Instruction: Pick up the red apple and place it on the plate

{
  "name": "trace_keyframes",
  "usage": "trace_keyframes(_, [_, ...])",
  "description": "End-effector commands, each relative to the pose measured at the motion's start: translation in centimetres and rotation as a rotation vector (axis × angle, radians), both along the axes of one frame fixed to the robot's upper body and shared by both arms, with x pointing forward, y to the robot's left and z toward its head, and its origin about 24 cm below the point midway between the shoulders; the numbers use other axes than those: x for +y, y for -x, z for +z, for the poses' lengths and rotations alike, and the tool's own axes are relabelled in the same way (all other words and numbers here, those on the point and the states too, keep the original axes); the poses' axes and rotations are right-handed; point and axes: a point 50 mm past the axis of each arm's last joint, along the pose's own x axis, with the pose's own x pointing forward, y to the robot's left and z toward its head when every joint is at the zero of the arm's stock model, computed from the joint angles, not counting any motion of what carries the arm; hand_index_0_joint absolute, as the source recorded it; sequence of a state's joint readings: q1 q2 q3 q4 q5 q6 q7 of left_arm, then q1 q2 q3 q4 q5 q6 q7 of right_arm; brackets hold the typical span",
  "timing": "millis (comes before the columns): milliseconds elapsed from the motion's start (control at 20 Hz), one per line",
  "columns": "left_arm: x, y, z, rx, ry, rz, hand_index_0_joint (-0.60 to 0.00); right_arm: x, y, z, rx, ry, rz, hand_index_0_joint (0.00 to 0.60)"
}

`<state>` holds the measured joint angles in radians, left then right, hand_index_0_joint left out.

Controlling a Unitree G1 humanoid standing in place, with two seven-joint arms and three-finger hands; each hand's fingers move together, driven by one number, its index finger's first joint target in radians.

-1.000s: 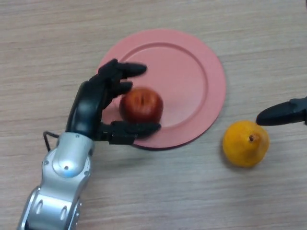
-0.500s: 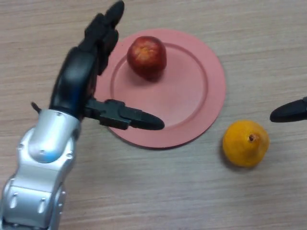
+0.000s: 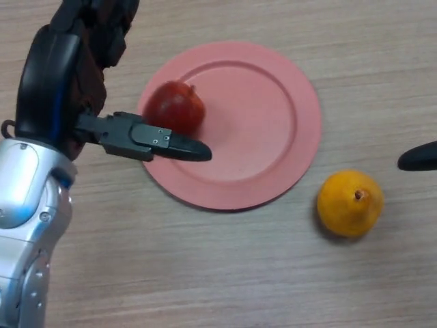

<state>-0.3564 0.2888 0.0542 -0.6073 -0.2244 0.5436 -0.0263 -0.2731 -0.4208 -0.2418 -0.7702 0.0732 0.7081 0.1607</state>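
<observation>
The red apple (image 3: pixel 175 107) lies on the left part of the pink plate (image 3: pixel 273 130), near its rim. My left hand (image 3: pixel 68 75) is raised above the table at the upper left, open, fingers straight and reaching out of view at the top. Its thumb (image 3: pixel 157 141) sticks out to the right over the plate's left edge, just in front of the apple, holding nothing. Only a fingertip of my right hand (image 3: pixel 418 157) shows at the right edge.
An orange fruit (image 3: pixel 349 203) with a small stem sits on the wooden table (image 3: pixel 225 273) to the lower right of the plate, close to my right hand.
My left hand let go of the apple, opened and rose up and to the left. The apple moved on the plate, first back, then left. My right hand drew back to the right.
</observation>
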Motion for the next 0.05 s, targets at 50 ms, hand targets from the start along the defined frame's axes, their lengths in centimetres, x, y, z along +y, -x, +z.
trace_keyframes(50, [1.8,1.36,2.94,-0.164,-0.039,0.048,0.0,0.09,1.39,2.9,-0.208,0.048,-0.028,0.0])
